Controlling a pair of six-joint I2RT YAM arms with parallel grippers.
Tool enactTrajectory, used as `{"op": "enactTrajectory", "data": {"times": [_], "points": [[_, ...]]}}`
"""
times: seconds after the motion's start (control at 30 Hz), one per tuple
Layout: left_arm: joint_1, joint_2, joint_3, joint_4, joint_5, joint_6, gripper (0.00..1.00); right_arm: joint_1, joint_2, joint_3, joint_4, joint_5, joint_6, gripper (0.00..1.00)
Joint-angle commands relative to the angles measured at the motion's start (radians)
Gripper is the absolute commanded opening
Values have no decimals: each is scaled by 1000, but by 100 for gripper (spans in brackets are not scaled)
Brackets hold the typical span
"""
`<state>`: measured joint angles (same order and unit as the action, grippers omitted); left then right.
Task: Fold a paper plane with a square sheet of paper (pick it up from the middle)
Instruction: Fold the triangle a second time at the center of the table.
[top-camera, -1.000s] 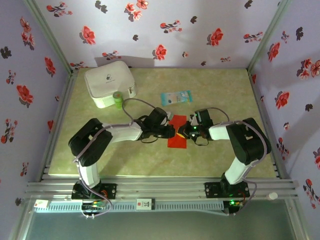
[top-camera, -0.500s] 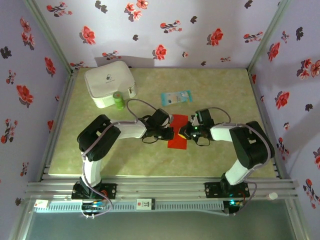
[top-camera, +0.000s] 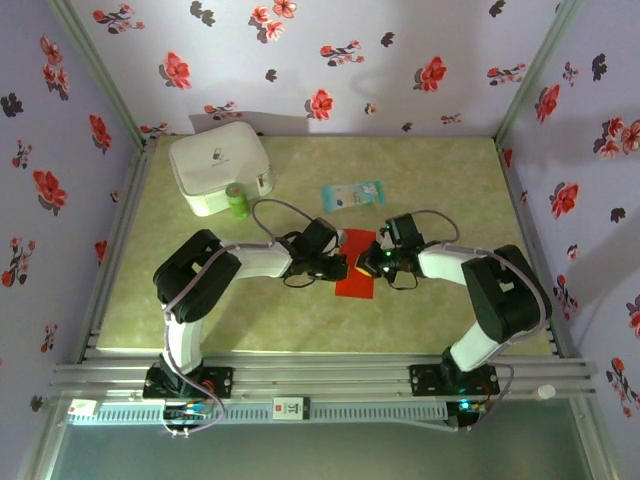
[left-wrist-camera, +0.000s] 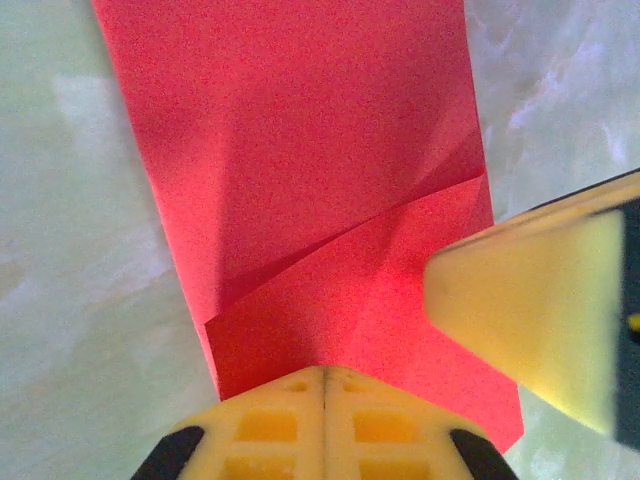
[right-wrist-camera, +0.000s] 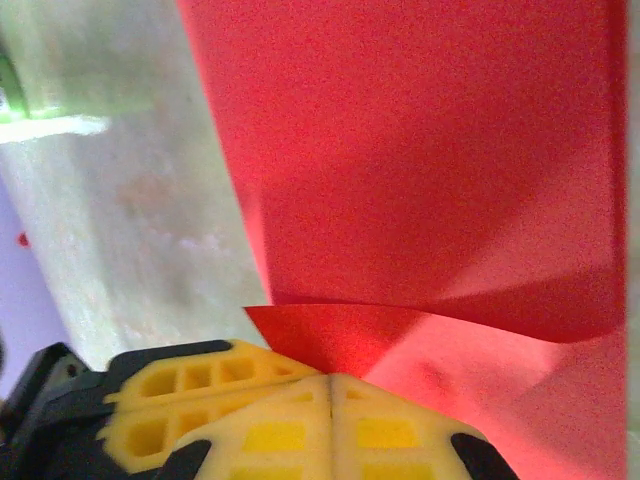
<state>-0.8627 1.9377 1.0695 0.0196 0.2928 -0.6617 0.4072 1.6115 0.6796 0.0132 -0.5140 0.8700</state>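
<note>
The square sheet of paper (top-camera: 355, 280) is bright red, partly folded, and lies flat at the middle of the green table. My left gripper (top-camera: 345, 268) is shut, its closed tip (left-wrist-camera: 325, 370) resting on the paper's (left-wrist-camera: 300, 150) near edge just below a diagonal crease. From the opposite side my right gripper (top-camera: 368, 266) is shut too, its tip (right-wrist-camera: 330, 378) against a folded flap whose curved edge lifts slightly off the paper (right-wrist-camera: 420, 150). The two tips sit almost side by side. In the left wrist view a yellow finger (left-wrist-camera: 530, 310) of the right gripper shows.
A white boxy case (top-camera: 220, 166) stands at the back left with a small green bottle (top-camera: 235, 200) by its corner. A pale blue packet (top-camera: 352, 195) lies just behind the paper. Flowered walls close the table (top-camera: 450, 190) on three sides.
The left arm's elbow has swung right toward the centre, and the right arm has shifted slightly. Both closed tips have stayed on the red paper, which has not moved.
</note>
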Motion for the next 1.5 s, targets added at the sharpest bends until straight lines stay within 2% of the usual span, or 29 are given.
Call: {"op": "enactTrajectory", "data": {"times": [0.0,0.13,0.63,0.87,1.07,1.17,1.4,1.47], "points": [[4,7,-32,-130,2,31,0,-29,25,-15,-52,72,-28,0],[4,7,-37,-138,1,36,0,-56,31,-42,8,39,-17,0],[3,8,-64,-125,1,33,0,-165,16,-8,-37,71,-43,0],[4,-17,-83,-102,0,14,0,-145,-71,-20,-3,-25,-48,0],[3,-33,-80,-94,1,-2,0,-58,-17,-10,30,-86,-34,0],[4,-41,-79,-90,2,-18,0,-32,11,-3,25,-69,-39,0],[2,-80,-82,-78,3,-27,0,-36,51,7,-113,60,-116,0],[1,-102,-73,-78,4,-24,0,-43,54,-4,-115,64,-124,0]]}}
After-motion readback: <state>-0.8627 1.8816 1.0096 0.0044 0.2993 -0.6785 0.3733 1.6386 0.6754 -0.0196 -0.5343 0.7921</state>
